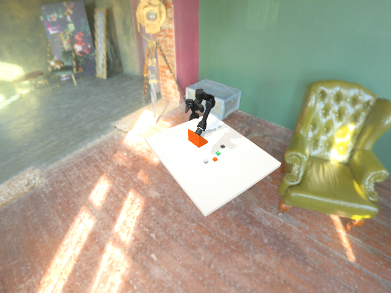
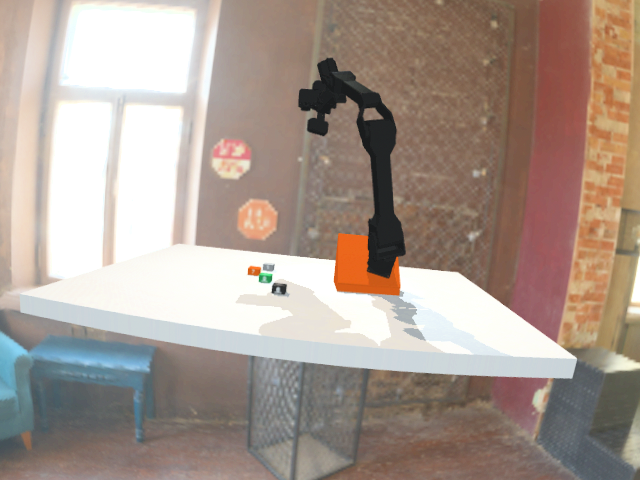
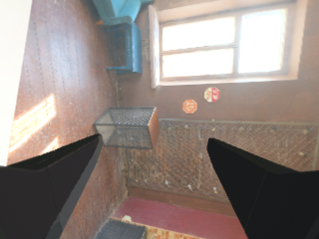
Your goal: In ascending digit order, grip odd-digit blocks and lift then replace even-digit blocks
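Four small blocks lie apart from each other on the white table (image 1: pixel 220 189) (image 2: pixel 155 299). They are a grey block (image 1: pixel 206 161) (image 2: pixel 268 267), an orange block (image 1: pixel 215 159) (image 2: pixel 253 270), a green block (image 1: pixel 217 153) (image 2: pixel 265 277) and a black block (image 1: pixel 222 146) (image 2: pixel 279 288). Their printed digits are too small to read surely. My gripper (image 2: pixel 311 113) (image 3: pixel 156 141) is open and empty, high above the table and well away from the blocks. The wrist view shows no block.
A large orange wedge-shaped piece (image 1: pixel 196 139) (image 2: pixel 353 260) stands on the table close to the arm's base. In the wrist view, a strip of the table shows at the left edge, with the floor, a wire-mesh stand (image 3: pixel 127 134) and the wall beyond.
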`<move>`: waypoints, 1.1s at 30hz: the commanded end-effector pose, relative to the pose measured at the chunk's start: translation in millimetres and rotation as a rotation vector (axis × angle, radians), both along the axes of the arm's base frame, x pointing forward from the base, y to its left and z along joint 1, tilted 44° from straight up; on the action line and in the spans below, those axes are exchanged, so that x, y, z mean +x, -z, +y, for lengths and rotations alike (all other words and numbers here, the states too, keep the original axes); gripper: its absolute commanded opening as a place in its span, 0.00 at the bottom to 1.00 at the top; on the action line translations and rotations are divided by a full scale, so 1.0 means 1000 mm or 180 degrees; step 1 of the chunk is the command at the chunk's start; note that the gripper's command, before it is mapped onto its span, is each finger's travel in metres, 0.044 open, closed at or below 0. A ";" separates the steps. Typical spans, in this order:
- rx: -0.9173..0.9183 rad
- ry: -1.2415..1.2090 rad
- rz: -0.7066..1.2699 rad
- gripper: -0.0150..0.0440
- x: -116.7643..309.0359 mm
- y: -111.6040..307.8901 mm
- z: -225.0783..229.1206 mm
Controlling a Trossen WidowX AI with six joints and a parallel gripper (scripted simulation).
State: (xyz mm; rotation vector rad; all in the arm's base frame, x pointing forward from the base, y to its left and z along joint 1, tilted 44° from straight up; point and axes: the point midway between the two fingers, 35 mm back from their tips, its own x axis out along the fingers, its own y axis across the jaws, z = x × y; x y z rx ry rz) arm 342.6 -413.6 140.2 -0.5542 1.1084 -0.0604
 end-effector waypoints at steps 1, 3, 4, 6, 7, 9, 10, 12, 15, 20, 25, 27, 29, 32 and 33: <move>0.0691 -0.0140 0.0207 0.93 0.021 0.050 0.053; 0.1039 -0.0194 0.0342 0.93 0.028 0.073 0.083; 0.1213 -0.0215 0.0420 0.93 0.031 0.083 0.098; 0.1563 -0.0245 0.0596 0.93 0.035 0.103 0.130; 0.1738 -0.0254 0.0695 0.93 0.036 0.113 0.147; 0.2086 -0.0254 0.0916 0.93 0.036 0.130 0.180; 0.2259 -0.0246 0.1040 0.93 0.034 0.138 0.197; 0.2600 -0.0210 0.1315 0.93 0.030 0.153 0.232; 0.3096 -0.0097 0.1809 0.93 0.018 0.170 0.285; 0.3416 0.0034 0.2212 0.93 0.007 0.179 0.322; 0.3416 0.0034 0.2212 0.93 0.007 0.179 0.322; 0.3416 0.0034 0.2212 0.93 0.007 0.179 0.322; 0.3416 0.0034 0.2212 0.93 0.007 0.179 0.322; 0.3416 0.0034 0.2212 0.93 0.007 0.179 0.322; 0.3416 0.0034 0.2212 0.93 0.007 0.179 0.322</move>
